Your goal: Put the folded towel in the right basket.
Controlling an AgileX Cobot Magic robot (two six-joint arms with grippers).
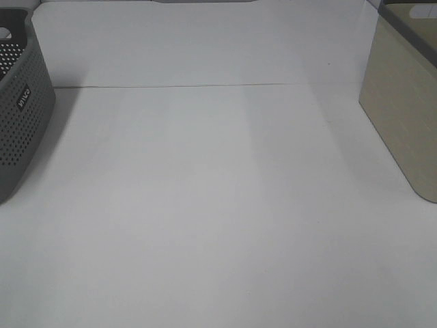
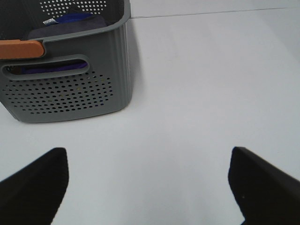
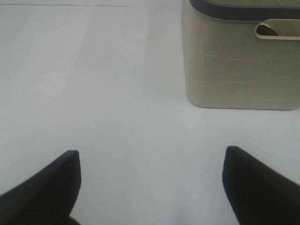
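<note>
Both my end effectors, left and right, hung spread and empty over the white bench. A reddish-brown sliver, probably the folded towel, showed through the handle cutout of the beige solid-walled right basket. Risk: needless regrasping would disturb it.

A plain white table fills almost the whole scene, smooth and matte. A thin dark seam runs straight across it from left to right in the far part, splitting the surface into a near panel and a far panel. The light is soft and even, with faint grey shadow bands lying across the middle of the top. At the far edge a narrow strip of something grey shows, too little to identify.
</note>
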